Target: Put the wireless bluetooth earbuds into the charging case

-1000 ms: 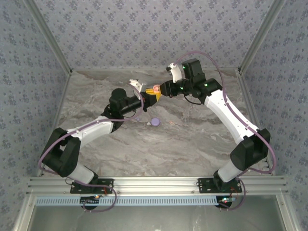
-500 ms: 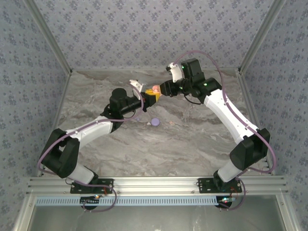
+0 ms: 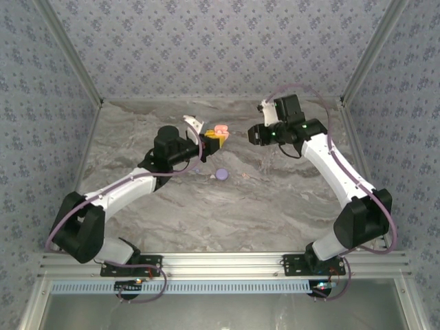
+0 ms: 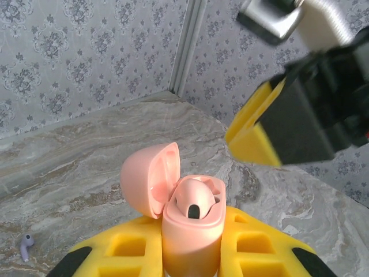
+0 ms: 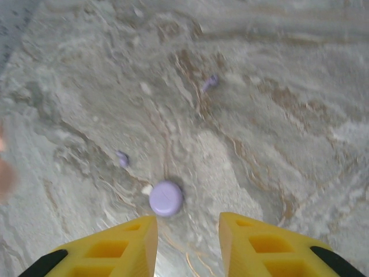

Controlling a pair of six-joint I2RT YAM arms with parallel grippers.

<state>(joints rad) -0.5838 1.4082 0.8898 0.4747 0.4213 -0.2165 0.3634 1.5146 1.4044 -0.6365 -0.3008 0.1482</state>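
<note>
My left gripper (image 4: 193,262) is shut on the pink charging case (image 4: 193,242), holding it upright between yellow fingers. The lid (image 4: 149,180) is swung open to the left. One pale pink earbud (image 4: 193,202) sits in the case's well. In the top view the case (image 3: 220,130) is held above the table's far middle. My right gripper (image 5: 187,242) is open and empty, hovering over the table to the right of the case (image 3: 254,134). Two lilac earbuds (image 5: 209,82) (image 5: 122,158) lie on the marble. One lilac earbud (image 4: 25,245) lies at the left wrist view's lower left.
A lilac disc (image 5: 166,198) lies flat on the table (image 3: 275,199) just beyond my right fingertips, with a tiny white bit (image 5: 146,188) beside it. The disc (image 3: 221,174) lies below the held case. A yellow finger (image 4: 256,135) of the right gripper looms above the case. Patterned walls enclose the table.
My right gripper has pulled back to the right, away from the case it was close against. The left gripper still holds the open case, shifted slightly.
</note>
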